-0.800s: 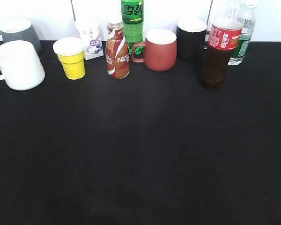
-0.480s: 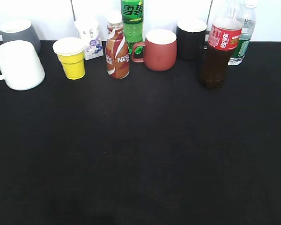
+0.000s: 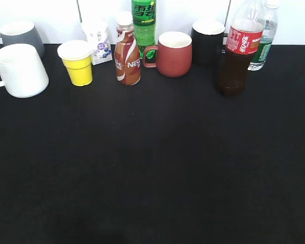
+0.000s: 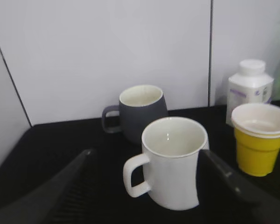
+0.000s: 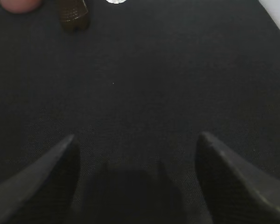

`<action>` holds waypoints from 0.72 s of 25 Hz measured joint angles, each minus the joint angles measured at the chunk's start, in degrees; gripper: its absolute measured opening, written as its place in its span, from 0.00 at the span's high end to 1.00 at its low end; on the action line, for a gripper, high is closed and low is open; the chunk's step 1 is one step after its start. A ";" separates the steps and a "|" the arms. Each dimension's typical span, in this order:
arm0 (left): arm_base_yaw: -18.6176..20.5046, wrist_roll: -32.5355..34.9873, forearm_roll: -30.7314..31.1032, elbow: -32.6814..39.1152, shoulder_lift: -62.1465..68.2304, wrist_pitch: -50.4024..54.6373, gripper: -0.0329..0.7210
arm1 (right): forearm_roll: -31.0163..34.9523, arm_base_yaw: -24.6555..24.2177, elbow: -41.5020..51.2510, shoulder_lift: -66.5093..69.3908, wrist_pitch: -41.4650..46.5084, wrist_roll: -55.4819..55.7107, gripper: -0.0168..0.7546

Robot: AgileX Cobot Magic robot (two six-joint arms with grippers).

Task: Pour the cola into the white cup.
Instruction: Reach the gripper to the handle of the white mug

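The cola bottle (image 3: 237,53), clear with a red label and dark liquid, stands upright at the back right of the black table. Its base shows at the top left of the right wrist view (image 5: 73,14). The white cup (image 3: 19,70) stands at the far left, handle to the left. In the left wrist view the white cup (image 4: 172,163) stands between the fingers of my open left gripper (image 4: 144,161), with a clear gap on the left side only. My right gripper (image 5: 136,144) is open and empty over bare black cloth. Neither gripper shows in the exterior view.
Along the back stand a grey mug (image 3: 18,35), a yellow cup (image 3: 77,63), a small white bottle (image 3: 96,41), a Nescafe bottle (image 3: 127,51), a green soda bottle (image 3: 143,23), a red mug (image 3: 173,54), a black mug (image 3: 207,40) and a water bottle (image 3: 265,35).
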 joint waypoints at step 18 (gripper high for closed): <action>4.00 0.00 -4.07 -26.80 49.54 -18.80 0.58 | 0.00 0.00 0.00 0.00 0.00 0.00 0.22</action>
